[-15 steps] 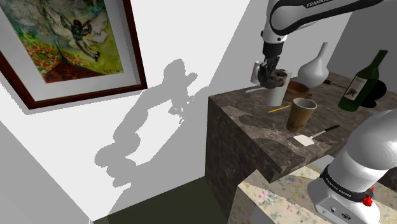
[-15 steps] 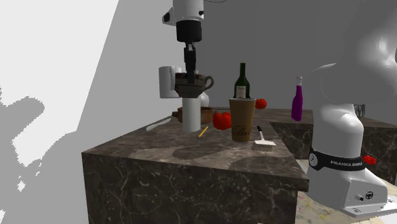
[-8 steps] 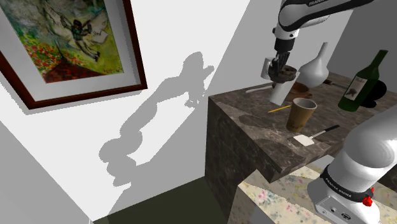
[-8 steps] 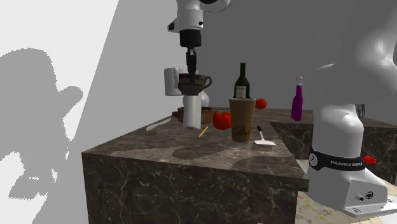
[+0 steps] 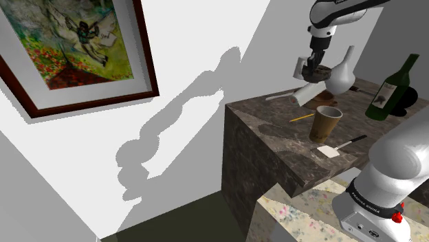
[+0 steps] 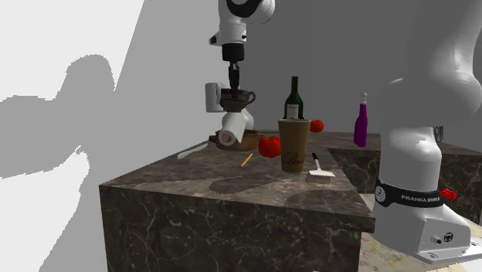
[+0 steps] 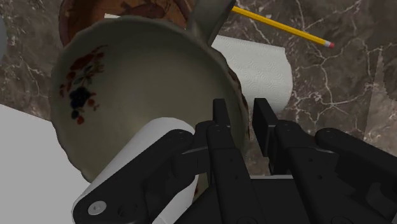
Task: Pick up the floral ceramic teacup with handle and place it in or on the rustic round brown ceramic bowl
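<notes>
1. Upper right of the shoulder view: gripper point(image 5: 317, 67) jaws pinch the rim of the teacup point(image 5: 318, 74), above the counter point(image 5: 275, 148).
2. Beneath, a tipped roll point(image 6: 231, 133) covers part of the bowl point(image 6: 252, 141).
3. Pencil point(image 6: 246, 160), paper cup point(image 6: 294, 144) nearby.

The all-black gripper point(image 5: 315, 66) clasps a small patterned teacup point(image 5: 317, 74) above the far edge of the dark marble counter point(image 5: 275, 135). Just below it, a white paper roll point(image 5: 305, 95) tilts. Toward the middle, a tall brown cup point(image 5: 324, 123) stands beside a yellow pencil point(image 5: 301, 118). A green wine bottle point(image 5: 390, 90) stands near the edge at the shoulder view's right.
</notes>
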Available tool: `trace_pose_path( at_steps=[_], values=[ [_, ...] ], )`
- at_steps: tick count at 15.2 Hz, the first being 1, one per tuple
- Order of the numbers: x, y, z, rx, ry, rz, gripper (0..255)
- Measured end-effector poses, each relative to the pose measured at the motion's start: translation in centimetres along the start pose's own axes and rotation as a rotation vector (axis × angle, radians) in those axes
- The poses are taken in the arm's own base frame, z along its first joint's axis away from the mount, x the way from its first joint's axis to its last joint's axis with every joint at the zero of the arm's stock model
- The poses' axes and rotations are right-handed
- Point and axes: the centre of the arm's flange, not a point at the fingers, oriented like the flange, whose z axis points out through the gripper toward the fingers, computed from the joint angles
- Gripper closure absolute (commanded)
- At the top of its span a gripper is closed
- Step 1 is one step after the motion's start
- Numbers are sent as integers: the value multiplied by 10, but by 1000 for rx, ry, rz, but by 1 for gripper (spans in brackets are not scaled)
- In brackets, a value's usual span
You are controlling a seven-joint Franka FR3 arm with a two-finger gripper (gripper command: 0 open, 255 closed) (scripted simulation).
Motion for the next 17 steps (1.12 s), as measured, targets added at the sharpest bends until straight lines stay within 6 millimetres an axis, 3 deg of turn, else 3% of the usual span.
trace_pose_path(
  at_steps=[5, 7, 17],
  values=[
    [-10, 65, 2, 1, 0, 1, 255],
    [-10, 78, 8, 0, 0, 0, 255],
    [-8, 78, 60, -1, 0, -1, 255]
  ],
)
